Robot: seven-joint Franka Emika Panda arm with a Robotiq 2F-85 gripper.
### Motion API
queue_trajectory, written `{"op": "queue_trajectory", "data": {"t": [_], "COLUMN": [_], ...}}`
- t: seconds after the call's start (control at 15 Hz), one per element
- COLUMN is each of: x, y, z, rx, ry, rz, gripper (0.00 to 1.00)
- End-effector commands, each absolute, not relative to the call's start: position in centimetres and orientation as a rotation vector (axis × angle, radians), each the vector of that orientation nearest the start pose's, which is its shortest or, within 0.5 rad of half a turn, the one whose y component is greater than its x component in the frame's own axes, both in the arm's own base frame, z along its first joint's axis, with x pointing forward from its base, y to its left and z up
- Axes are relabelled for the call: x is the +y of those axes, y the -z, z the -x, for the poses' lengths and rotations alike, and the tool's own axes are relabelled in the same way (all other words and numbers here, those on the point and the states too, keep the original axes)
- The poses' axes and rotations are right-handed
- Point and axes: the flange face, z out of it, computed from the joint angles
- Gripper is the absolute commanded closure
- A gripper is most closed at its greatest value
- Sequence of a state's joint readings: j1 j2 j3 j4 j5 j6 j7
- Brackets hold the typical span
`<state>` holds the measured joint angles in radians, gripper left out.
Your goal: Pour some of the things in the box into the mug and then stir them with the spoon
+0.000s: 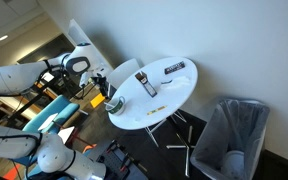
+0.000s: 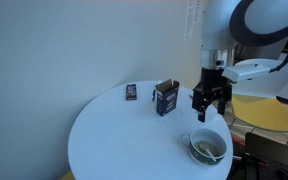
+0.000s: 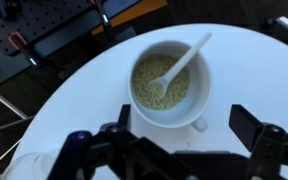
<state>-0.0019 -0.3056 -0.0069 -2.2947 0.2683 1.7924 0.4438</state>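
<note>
In the wrist view a white mug (image 3: 169,112) stands on the round white table (image 3: 264,70), filled with beige-green grains, with a white spoon (image 3: 184,62) leaning in it. My gripper (image 3: 184,125) hangs open just above the mug's near rim and handle, with nothing between its fingers (image 3: 248,126). In both exterior views the gripper (image 2: 209,103) is above the mug (image 2: 208,148), which sits near the table edge. The dark box (image 2: 165,98) stands upright a little apart from the gripper and also shows beside the mug (image 1: 114,104) as the box (image 1: 150,86).
A flat dark item with white lettering (image 2: 131,91) lies farther back on the table. A bin with a grey bag (image 1: 234,135) stands on the floor beside the table. A yellow surface (image 2: 269,110) and a black perforated board (image 3: 44,30) lie beyond the table edge.
</note>
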Motion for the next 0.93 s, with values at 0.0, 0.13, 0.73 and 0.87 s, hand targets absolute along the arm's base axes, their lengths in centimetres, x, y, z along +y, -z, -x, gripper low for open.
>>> {"op": "queue_trajectory", "data": {"t": [0.0,0.13,0.73,0.87], "x": [1.9,1.9,3.1,3.2], "y": [-45.6,-45.5,-43.8,-42.7], "z": [-43.1,-43.0,-42.0,-41.5], "rx": [0.731,0.701,0.897,0.92], "ry": [-0.403,-0.422,-0.532,-0.559], "rz": [2.813,2.816,2.766,2.743], "gripper": [0.0,0.0,0.0,0.0]}}
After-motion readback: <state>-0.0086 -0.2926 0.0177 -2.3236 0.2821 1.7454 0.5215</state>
